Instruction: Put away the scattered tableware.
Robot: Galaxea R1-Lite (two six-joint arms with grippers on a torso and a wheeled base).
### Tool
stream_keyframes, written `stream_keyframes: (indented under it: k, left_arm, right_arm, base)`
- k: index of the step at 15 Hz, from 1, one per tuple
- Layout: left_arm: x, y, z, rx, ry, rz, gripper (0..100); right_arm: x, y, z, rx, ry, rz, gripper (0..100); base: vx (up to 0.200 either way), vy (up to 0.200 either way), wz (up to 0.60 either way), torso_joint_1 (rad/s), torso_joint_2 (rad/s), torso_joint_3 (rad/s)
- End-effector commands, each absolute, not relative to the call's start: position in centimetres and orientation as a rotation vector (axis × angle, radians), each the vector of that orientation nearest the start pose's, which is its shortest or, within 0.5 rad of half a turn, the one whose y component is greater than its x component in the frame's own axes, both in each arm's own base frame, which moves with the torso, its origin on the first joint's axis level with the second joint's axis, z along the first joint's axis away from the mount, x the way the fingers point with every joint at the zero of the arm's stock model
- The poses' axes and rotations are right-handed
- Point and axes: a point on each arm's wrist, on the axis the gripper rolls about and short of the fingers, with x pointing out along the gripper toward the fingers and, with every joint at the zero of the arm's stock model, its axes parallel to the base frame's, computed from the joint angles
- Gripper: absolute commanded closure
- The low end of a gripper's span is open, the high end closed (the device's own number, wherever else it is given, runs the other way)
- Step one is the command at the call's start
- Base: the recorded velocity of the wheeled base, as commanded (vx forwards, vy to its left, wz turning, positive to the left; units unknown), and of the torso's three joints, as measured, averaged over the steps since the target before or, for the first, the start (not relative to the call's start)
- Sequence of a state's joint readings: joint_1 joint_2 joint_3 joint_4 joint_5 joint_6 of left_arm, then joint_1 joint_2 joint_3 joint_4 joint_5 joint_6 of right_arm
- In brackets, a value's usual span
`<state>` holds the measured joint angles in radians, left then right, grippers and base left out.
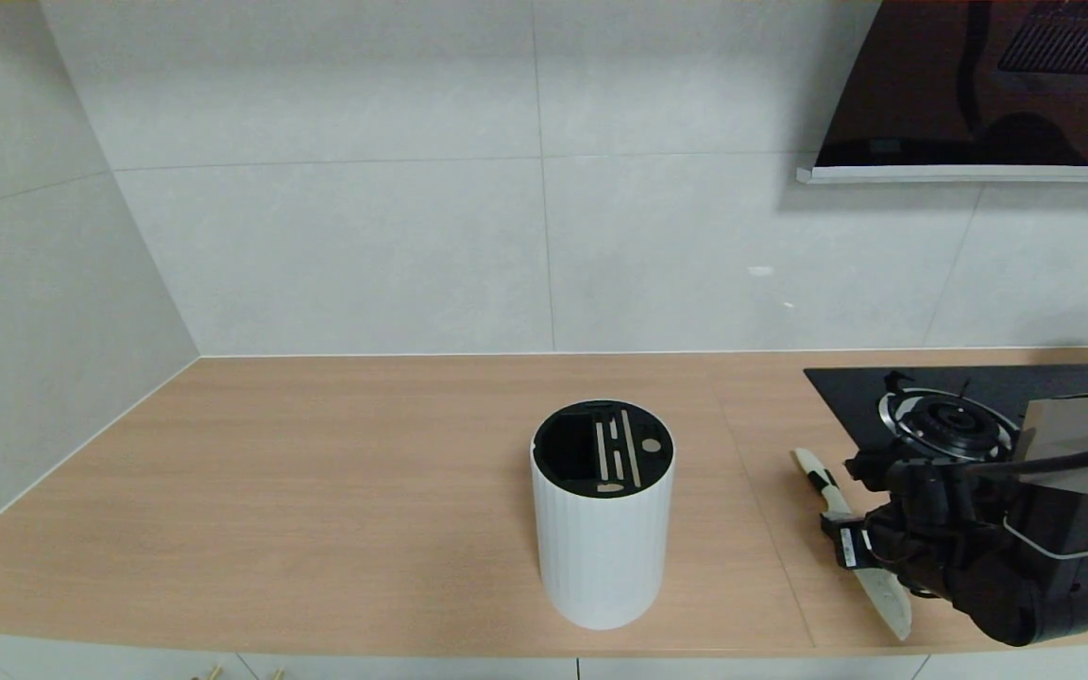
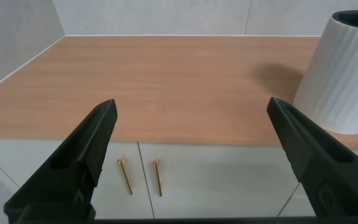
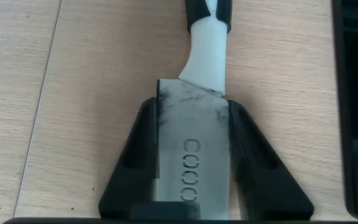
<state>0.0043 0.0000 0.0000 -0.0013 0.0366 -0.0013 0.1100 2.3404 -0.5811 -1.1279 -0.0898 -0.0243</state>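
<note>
One knife [image 1: 887,597] [image 3: 194,168] lies flat on the wooden counter [image 1: 317,491], off to the right, just beside the black hob [image 1: 851,387]. Its pale handle with a black band points toward the wall and its blade toward the front edge. The right gripper [image 1: 848,510] [image 3: 194,115] is down on it. From its wrist view I can see the two black fingers [image 3: 135,162] pressed against either edge of the blade, just below where the handle begins, so the claw is clamped on the knife while the blade rests on the wood. Well apart to the left, near the middle of the counter and close to its front edge, stands the white ribbed knife holder [image 1: 603,529] [image 2: 344,74]. It is upright, and its black top shows a square opening and several narrow slots. The left gripper [image 2: 191,109] hangs in front of the counter's edge with its fingers spread wide and nothing between them. Beyond it are the cabinet doors with their small golden handles [image 2: 126,175]. A dark range hood [image 1: 978,85] hangs on the tiled wall above a burner [image 1: 945,425].
</note>
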Motion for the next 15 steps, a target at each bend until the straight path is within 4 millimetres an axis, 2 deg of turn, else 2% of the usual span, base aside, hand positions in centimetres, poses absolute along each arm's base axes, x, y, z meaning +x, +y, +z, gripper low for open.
stream_keyframes:
  k: [1,2,6,10,13,14,15]
  left_arm:
    - [-2.3,0.1,7.6,-0.002,0.0,0.041,0]
    - [-2.3,0.1,7.6,-0.002,0.0,0.041,0]
    - [-2.3,0.1,7.6,-0.003,0.0,0.041,0]
    - [-2.3,0.1,7.9,0.058,-0.017,0.04,0]
    - [-3.1,0.0,10.4,0.057,-0.103,-0.009,0]
    - [-3.3,-0.2,12.7,0.073,-0.09,-0.112,0]
    - [-3.1,-0.4,15.9,0.079,-0.076,-0.201,0]
  right_arm:
    - [33.1,3.5,-2.8,-0.086,0.621,0.03,100]
    - [33.1,3.6,-2.5,-0.086,0.612,0.03,100]
    - [31.9,3.8,2.2,-0.074,0.494,0.043,100]
    - [29.6,5.1,8.2,-0.058,0.32,0.092,100]
    - [28.1,6.4,11.6,-0.049,0.213,0.139,100]
    - [28.1,7.1,12.6,-0.046,0.171,0.143,100]
    - [28.7,7.7,13.6,-0.042,0.128,0.133,100]
  base:
    - [0.0,0.0,0.0,0.0,0.0,0.0]
    - [0.0,0.0,0.0,0.0,0.0,0.0]
    - [0.0,0.0,0.0,0.0,0.0,0.0]
    - [0.0,0.0,0.0,0.0,0.0,0.0]
    - [0.0,0.0,0.0,0.0,0.0,0.0]
    - [0.0,0.0,0.0,0.0,0.0,0.0]
    - [0.0,0.0,0.0,0.0,0.0,0.0]
